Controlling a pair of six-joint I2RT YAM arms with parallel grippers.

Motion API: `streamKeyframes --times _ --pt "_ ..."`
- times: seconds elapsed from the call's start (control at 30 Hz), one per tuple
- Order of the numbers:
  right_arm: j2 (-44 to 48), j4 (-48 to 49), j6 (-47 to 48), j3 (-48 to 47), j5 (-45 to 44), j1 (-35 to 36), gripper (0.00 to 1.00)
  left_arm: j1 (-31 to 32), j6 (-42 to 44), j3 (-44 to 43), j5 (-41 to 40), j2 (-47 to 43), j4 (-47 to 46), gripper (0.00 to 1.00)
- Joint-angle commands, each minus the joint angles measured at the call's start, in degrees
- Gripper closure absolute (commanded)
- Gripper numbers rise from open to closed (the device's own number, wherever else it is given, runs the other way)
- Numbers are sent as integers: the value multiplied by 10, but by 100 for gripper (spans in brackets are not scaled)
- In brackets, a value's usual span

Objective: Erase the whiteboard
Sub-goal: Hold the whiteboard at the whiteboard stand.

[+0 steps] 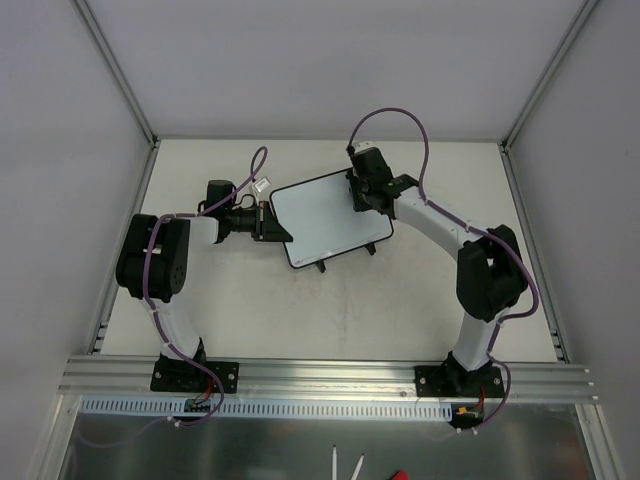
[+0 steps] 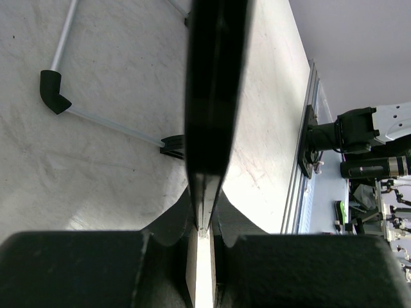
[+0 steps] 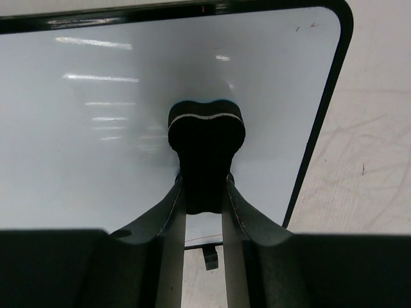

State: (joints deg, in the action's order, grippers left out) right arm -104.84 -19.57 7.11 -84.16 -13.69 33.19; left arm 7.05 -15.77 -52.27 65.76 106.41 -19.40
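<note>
The whiteboard [image 1: 330, 222] was near the middle of the tabletop [image 1: 420, 310], turned slightly askew. The left jaws were clenched on its left edge, apparently to keep it from sliding under rubbing. The right jaws grasped the black eraser [image 3: 205, 131], pressed against the board's far right part so that it could wipe. The surface looked almost clean, save faint red specks near one corner.

Left arm [image 1: 178, 318] and right arm [image 1: 432, 222]: white shells, black joints (purple cables [image 1: 400, 115] trailing).
</note>
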Motion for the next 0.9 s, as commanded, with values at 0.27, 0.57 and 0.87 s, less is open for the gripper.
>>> streamKeyframes --times 0.27,0.57,0.87 --pt "2 53 -18 84 -48 -12 100 -5 3 -11 -21 -5 18 100" --pt "10 58 -64 165 -41 -16 100 -5 4 -9 -22 -6 18 100" --pt "8 59 -112 232 -71 -16 100 -5 4 -9 -22 -6 18 100"
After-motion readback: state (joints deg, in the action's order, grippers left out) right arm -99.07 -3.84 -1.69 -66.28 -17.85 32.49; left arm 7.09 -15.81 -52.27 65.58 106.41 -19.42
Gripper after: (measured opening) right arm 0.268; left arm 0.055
